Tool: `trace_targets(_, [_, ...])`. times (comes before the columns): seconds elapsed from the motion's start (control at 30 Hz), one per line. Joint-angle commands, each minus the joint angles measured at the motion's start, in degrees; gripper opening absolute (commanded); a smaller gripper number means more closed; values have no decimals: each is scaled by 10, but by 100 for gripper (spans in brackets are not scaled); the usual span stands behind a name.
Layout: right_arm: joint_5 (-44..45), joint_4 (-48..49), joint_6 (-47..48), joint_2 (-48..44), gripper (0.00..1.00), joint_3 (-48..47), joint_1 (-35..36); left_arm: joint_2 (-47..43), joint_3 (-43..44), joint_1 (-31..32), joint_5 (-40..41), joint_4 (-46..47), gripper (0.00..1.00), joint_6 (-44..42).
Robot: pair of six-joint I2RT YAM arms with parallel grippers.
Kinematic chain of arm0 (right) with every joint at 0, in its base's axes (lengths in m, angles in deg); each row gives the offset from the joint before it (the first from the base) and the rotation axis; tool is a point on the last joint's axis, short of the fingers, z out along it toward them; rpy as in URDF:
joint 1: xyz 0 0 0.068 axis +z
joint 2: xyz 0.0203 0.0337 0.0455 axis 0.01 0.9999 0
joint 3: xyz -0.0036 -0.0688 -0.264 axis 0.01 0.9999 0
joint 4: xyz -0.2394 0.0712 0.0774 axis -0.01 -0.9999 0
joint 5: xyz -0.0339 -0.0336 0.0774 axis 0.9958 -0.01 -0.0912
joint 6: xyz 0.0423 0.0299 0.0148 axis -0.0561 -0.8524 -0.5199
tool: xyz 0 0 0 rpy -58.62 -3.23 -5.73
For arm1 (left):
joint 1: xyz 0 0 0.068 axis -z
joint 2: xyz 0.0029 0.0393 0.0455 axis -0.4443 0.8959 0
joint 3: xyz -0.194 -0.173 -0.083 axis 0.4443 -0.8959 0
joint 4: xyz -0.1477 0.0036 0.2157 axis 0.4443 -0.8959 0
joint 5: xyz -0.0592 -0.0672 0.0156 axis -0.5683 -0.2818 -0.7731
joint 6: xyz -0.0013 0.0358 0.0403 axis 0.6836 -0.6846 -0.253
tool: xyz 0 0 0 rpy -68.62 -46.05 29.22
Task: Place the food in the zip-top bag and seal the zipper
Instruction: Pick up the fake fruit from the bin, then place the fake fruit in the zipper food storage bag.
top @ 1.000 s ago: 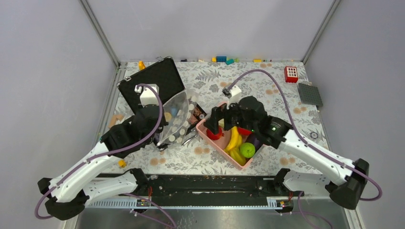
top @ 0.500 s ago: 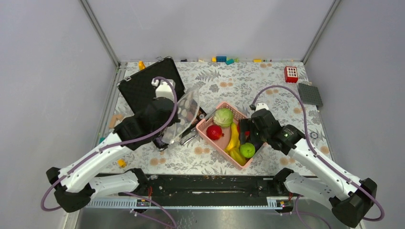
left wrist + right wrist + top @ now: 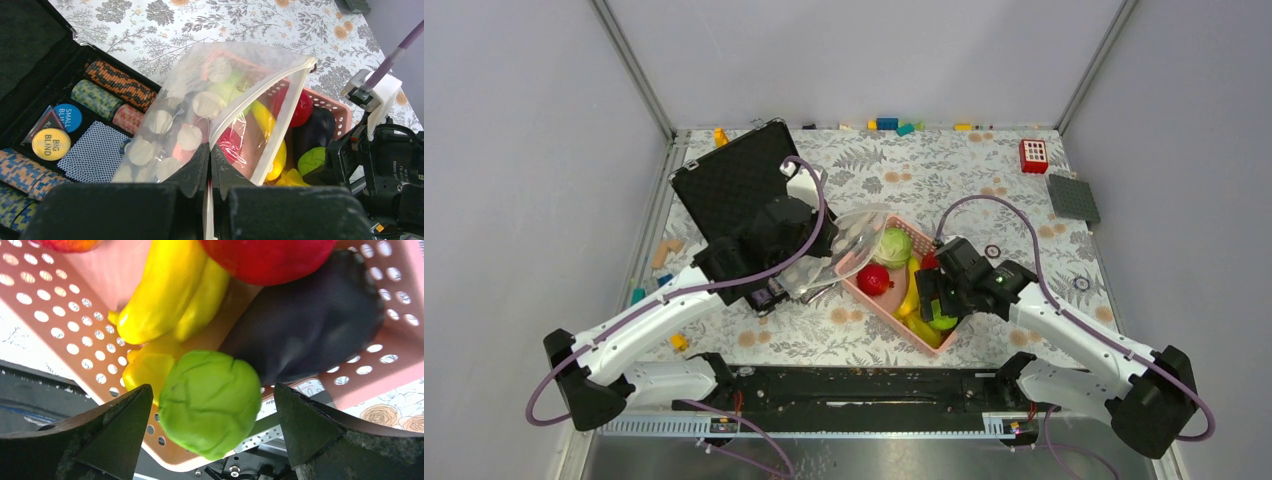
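Right wrist view: my right claw (image 3: 211,389) is spread wide over the near end of the basket (image 3: 55,315). One finger stands on each side of the lime (image 3: 210,402), and neither touches it. Just past the lime lie the bananas (image 3: 170,290) and the eggplant (image 3: 310,325), with an apple (image 3: 265,252) resting on top of them.

From the left wrist, my left claw (image 3: 207,165) is pinched tight on the rim of the bag's mouth, holding it up off the table. The zipper (image 3: 265,105) runs along the bag's mouth, which gapes open toward the basket. Yellow, red and green fruit show through the plastic, but I cannot tell whether any of it is inside the bag. Behind the bag lies the open case (image 3: 30,45) with its rows of chips (image 3: 100,95).

From the top camera, the basket (image 3: 894,320) sits about mid-table (image 3: 944,175), slanted toward the near edge. The bag (image 3: 859,235) hangs over the basket's far-left end. The cabbage (image 3: 892,246) and a second apple (image 3: 873,279) sit at that end. The case (image 3: 734,185) lies toward the far-left corner.
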Motion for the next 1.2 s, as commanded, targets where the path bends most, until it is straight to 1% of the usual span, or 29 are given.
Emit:
trace_targets(0.0, [-25, -18, -12, 3, 100, 0, 24, 2, -10, 0, -26, 44, 0, 11])
trace_targets(0.1, [-22, -36, -16, -8, 99, 0, 34, 2, -15, 0, -26, 49, 0, 12])
trace_targets(0.17, [-22, -34, -18, -16, 92, 7, 36, 2, -17, 0, -27, 52, 0, 12])
trace_targets(0.23, [-22, -27, -20, -20, 80, 12, 35, 0, -18, 0, -27, 53, 0, 14])
trace_targets(0.27, [-18, -27, -21, -20, 73, 11, 36, 0, -18, -1, -27, 54, 0, 15])
trace_targets(0.3, [-15, -27, -22, -19, 61, 9, 36, -2, -19, 0, -27, 55, 0, 16])
trace_targets(0.33, [-13, -27, -21, -20, 53, 5, 36, -3, -19, 0, -27, 55, 0, 17])
trace_targets(0.37, [-8, -29, -20, -22, 45, 0, 36, -4, -20, 0, -27, 55, 0, 17])
trace_targets(0.4, [-1, -34, -19, -27, 40, -8, 36, -6, -22, 0, -28, 56, 0, 18])
trace_targets(0.47, [16, -40, -10, -47, 38, -24, 36, -10, -23, 0, -27, 56, 0, 21])
trace_targets(0.53, [15, -29, 6, -79, 36, -42, 36, -14, -25, 0, -28, 55, 0, 24])
trace_targets(0.6, [-15, 17, 21, -119, 35, -53, 36, -17, -28, 0, -28, 57, 0, 26])
trace_targets(0.7, [-101, 184, 22, -176, 30, -37, 36, -23, -35, 0, -29, 61, 0, 31])
trace_targets(0.77, [-168, 303, 12, -187, 28, -22, 35, -26, -35, 0, -34, 62, 0, 36])
trace_targets(0.87, [-250, 463, -18, -150, 28, -26, 37, -28, -31, 0, -48, 56, 0, 42])
trace_targets(0.97, [-293, 552, -27, -84, 28, -55, 50, -29, -21, 0, -53, 38, 0, 57])
trace_targets(1.03, [-291, 569, -13, -44, 28, -83, 64, -36, -24, -1, -65, 36, 0, 66])
trace_targets(1.1, [-263, 558, -8, -9, 28, -102, 69, -44, -26, 0, -73, 34, 0, 77])
trace_targets(1.17, [-226, 560, -9, 9, 28, -101, 70, -57, -26, -1, -68, 23, 0, 89])
